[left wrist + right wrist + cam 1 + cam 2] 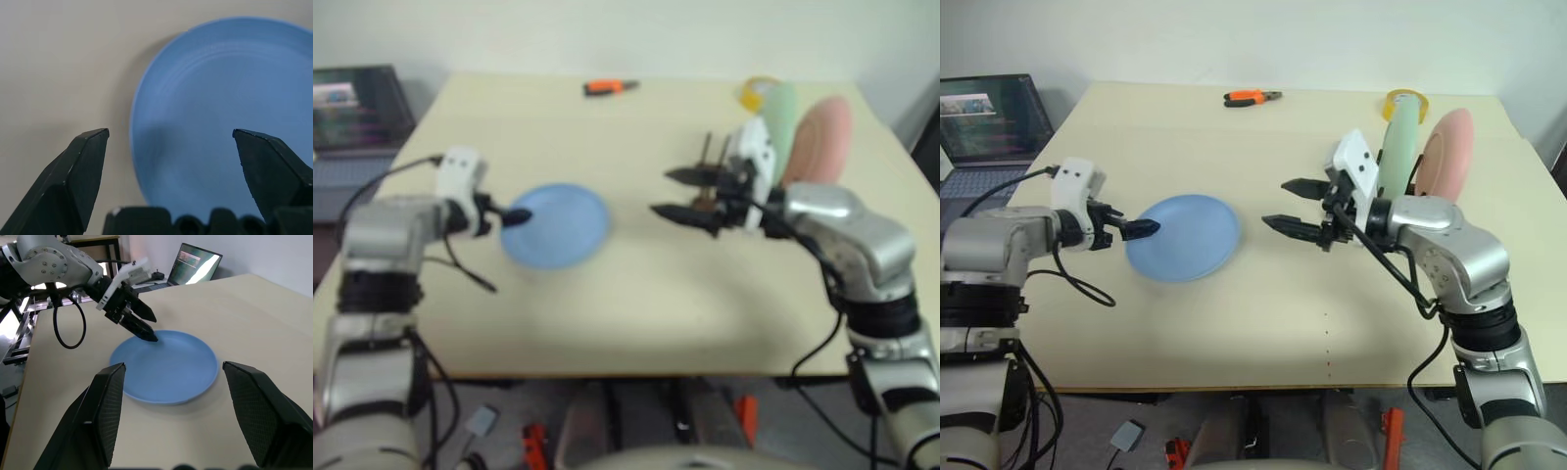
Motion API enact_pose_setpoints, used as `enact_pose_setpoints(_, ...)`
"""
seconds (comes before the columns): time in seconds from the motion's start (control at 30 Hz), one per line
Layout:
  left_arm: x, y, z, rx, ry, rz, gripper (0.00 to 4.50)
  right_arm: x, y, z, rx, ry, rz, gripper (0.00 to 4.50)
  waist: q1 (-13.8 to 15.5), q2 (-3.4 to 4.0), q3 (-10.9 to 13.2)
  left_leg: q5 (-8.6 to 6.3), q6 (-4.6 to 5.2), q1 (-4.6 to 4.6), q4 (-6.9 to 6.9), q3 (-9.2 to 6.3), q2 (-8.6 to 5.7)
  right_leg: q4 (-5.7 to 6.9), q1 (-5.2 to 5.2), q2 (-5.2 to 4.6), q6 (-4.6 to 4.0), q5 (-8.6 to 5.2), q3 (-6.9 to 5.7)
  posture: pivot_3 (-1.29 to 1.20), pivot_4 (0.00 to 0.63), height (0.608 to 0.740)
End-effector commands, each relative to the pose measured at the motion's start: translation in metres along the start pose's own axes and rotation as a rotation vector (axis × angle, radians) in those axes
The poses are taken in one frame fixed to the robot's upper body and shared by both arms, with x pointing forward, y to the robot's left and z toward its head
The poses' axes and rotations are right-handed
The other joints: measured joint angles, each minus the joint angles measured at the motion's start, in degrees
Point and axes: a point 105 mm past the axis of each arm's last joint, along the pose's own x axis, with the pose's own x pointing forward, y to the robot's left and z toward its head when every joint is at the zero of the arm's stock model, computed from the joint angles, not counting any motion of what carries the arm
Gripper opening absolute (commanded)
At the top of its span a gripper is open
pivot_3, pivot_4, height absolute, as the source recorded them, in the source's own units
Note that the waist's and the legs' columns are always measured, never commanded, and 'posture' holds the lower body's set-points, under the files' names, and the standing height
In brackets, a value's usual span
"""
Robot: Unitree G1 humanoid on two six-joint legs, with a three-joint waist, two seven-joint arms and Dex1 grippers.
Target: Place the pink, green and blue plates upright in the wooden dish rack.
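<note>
While blue plate lies flat, left end effector gapes at rim; right end effector spread, empty.

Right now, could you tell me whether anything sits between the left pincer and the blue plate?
Nothing visible does. The left pincer is open at the near rim of the blue plate, which lies flat on bare table. The right pincer, also open, hovers apart on the plate's other side.

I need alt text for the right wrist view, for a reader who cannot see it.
A blue plate lies flat on a beige table, framed between the right gripper's two open black fingers. The left gripper reaches over the plate's far rim, and an open laptop sits behind.
</note>
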Motion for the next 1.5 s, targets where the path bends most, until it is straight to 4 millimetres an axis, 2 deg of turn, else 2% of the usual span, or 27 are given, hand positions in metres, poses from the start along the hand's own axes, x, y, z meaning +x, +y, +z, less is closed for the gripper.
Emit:
enact_pose_setpoints(0.03,0.001,0.004,-0.004,0.009,0.012,0.032,4.50,-0.002,0.005,0.007,-0.039,-0.013,-0.004,3.44,-0.1,-0.01,0.0,0.00,0.00,0.00,0.00,0.00,0.02,0.00,-0.01,0.00,-0.01,0.00,0.00,0.00,0.150,0.740)
enact_pose_setpoints(0.17,0.004,0.007,-0.011,-0.018,0.024,0.043,4.50,-0.004,0.003,0.005,-0.041,-0.004,-0.021,3.44,0.0,-0.02,0.0,0.00,0.00,-0.01,0.01,-0.02,0.02,-0.01,-0.01,-0.01,-0.02,0.01,-0.01,0.00,0.150,0.740)
enact_pose_setpoints(0.27,0.006,0.006,-0.013,-0.018,0.023,0.047,3.90,-0.004,0.001,0.002,-0.055,0.012,-0.033,3.47,0.0,-0.03,0.0,0.00,0.00,-0.01,0.03,0.00,0.00,0.00,0.00,-0.02,-0.01,0.02,0.01,0.00,0.150,0.740)
enact_pose_setpoints(0.3,0.006,0.005,-0.012,-0.016,0.020,0.042,3.63,-0.004,0.001,0.002,-0.058,0.014,-0.035,3.47,0.0,-0.04,0.0,0.00,0.00,0.00,0.04,-0.01,0.00,0.00,0.01,-0.02,-0.01,0.02,0.00,0.00,0.150,0.740)
enact_pose_setpoints(0.5,0.005,0.000,-0.004,-0.015,-0.011,0.032,1.36,-0.003,-0.001,-0.002,-0.083,0.038,-0.043,3.47,0.0,-0.04,0.0,0.00,0.00,-0.01,0.04,-0.01,0.01,0.00,0.00,-0.02,-0.01,0.02,-0.01,0.00,0.150,0.740)
enact_pose_setpoints(0.63,0.000,0.000,0.014,-0.011,-0.066,0.044,0.02,0.000,-0.002,-0.004,-0.109,0.053,-0.046,3.47,0.0,-0.07,0.0,0.00,0.00,-0.01,0.04,-0.01,-0.01,0.00,0.01,-0.03,0.00,0.03,-0.01,0.00,0.150,0.740)
enact_pose_setpoints(0.73,-0.005,0.000,0.030,0.000,-0.112,0.063,0.02,0.005,-0.004,-0.005,-0.153,0.066,-0.053,3.47,0.0,-0.09,0.0,0.00,0.00,0.00,0.05,-0.01,-0.02,0.01,0.02,-0.02,0.02,0.03,0.01,0.00,0.150,0.740)
enact_pose_setpoints(0.83,-0.013,-0.002,0.055,0.011,-0.185,0.080,0.02,0.015,-0.002,-0.003,-0.211,0.064,-0.035,3.47,-0.1,-0.09,0.0,0.00,0.00,0.03,0.07,0.01,-0.02,0.04,0.02,-0.02,0.04,0.03,0.02,0.00,0.150,0.740)
enact_pose_setpoints(1.0,-0.028,-0.007,0.097,0.077,-0.282,0.152,0.02,0.048,0.010,0.013,-0.398,0.012,0.031,3.47,-0.2,-0.09,0.0,0.01,-0.01,0.02,0.07,-0.02,0.00,0.08,-0.01,0.05,0.08,0.02,0.02,0.00,0.150,0.740)
enact_pose_setpoints(1.07,-0.032,-0.008,0.109,0.151,-0.293,0.222,0.02,0.065,0.015,0.010,-0.517,0.029,0.052,3.47,-0.2,-0.09,0.0,0.01,-0.01,0.02,0.05,-0.01,-0.01,0.08,-0.02,0.05,0.07,0.02,0.03,0.00,0.150,0.740)
enact_pose_setpoints(1.13,-0.036,-0.012,0.120,0.167,-0.318,0.244,0.02,0.078,0.020,0.005,-0.566,0.039,0.070,3.47,-0.1,-0.09,0.0,0.00,-0.02,0.02,0.03,0.00,-0.04,0.06,-0.02,0.05,0.05,0.03,0.03,0.00,0.150,0.740)
enact_pose_setpoints(1.27,-0.043,-0.024,0.136,0.178,-0.359,0.257,0.02,0.101,0.032,-0.009,-0.655,0.067,0.090,3.47,-0.1,-0.09,0.0,0.00,-0.03,-0.02,0.04,0.00,-0.05,0.06,-0.03,0.01,0.02,0.05,0.02,0.00,0.150,0.740)
enact_pose_setpoints(1.4,-0.050,-0.042,0.143,0.190,-0.381,0.216,0.02,0.119,0.018,-0.025,-0.797,0.130,-0.005,3.47,-0.2,-0.10,0.0,0.01,-0.04,-0.03,0.07,-0.01,-0.05,0.10,-0.04,0.00,0.01,0.05,0.02,0.00,0.150,0.740)
enact_pose_setpoints(1.5,-0.054,-0.048,0.143,0.189,-0.374,0.202,0.02,0.128,0.011,-0.035,-0.865,0.158,-0.040,3.47,-0.2,-0.10,0.0,0.02,-0.05,0.00,0.07,0.00,-0.04,0.13,-0.04,0.00,0.01,0.05,0.03,0.00,0.150,0.740)
